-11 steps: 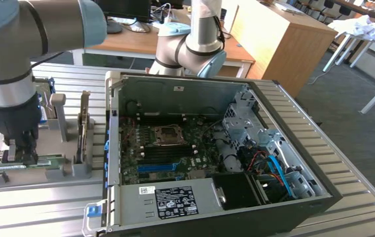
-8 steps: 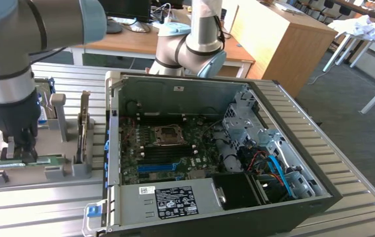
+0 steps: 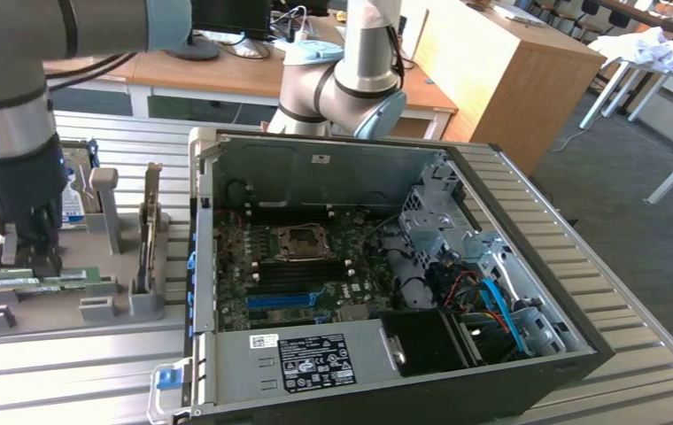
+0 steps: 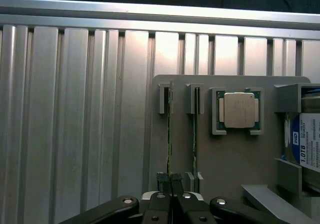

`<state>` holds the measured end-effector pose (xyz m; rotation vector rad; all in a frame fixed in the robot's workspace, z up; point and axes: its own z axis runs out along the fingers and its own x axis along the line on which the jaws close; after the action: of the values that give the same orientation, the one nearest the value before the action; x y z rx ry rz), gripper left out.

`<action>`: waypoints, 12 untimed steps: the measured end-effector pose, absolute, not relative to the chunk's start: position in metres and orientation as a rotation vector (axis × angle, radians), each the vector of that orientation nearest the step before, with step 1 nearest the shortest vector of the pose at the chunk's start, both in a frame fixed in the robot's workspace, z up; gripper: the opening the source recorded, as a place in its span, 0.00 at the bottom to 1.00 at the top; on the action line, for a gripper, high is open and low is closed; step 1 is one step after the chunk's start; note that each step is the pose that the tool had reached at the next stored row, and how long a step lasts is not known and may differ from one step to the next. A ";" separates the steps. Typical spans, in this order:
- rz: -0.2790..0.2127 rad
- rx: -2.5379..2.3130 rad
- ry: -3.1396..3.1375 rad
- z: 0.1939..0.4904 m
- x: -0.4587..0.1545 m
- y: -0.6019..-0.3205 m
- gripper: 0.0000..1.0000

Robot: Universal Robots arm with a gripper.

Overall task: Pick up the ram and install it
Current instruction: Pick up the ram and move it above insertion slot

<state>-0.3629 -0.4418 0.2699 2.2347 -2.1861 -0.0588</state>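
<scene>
Ribbed aluminium table under everything, with office desks behind.

Gripper: jaws pinched almost fully together on the thin edge of the ram. The grip sits near the middle of the stick, not at its end. The ram is on edge above the end slots of the grey fixture tray, on the exterior view's left, and I judge it already lifted.

Just beside it, in the parallel slot pair, stands a second memory stick. Further along the tray are the processor in its frame and the hard drive.

The open computer case lies well apart, towards the exterior view's right, with the motherboard facing up.

Risks as I see them:
- With only a narrow edge between the pads, the stick could slip or rotate in transit.
- The ram is close to the neighbouring stick and could drag it.
- Any tilt carried over to the board means a skewed seat, and pressing down then could damage the stick or socket.
</scene>
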 end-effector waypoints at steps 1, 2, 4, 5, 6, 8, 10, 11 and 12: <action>-0.059 2.235 -2.186 0.273 -0.363 -0.442 0.11; -0.058 2.235 -2.186 0.276 -0.363 -0.442 0.11; -0.058 2.234 -2.186 0.281 -0.363 -0.442 0.11; -0.057 2.234 -2.185 0.283 -0.363 -0.442 0.11; -0.057 2.234 -2.185 0.286 -0.363 -0.442 0.11; -0.056 2.233 -2.185 0.291 -0.363 -0.442 0.11; -0.055 2.233 -2.185 0.296 -0.363 -0.442 0.11; -0.055 2.233 -2.185 0.299 -0.363 -0.442 0.11; -0.055 2.233 -2.184 0.302 -0.363 -0.442 0.11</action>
<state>-0.3626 -0.4418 0.3020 2.2328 -2.1844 -0.0547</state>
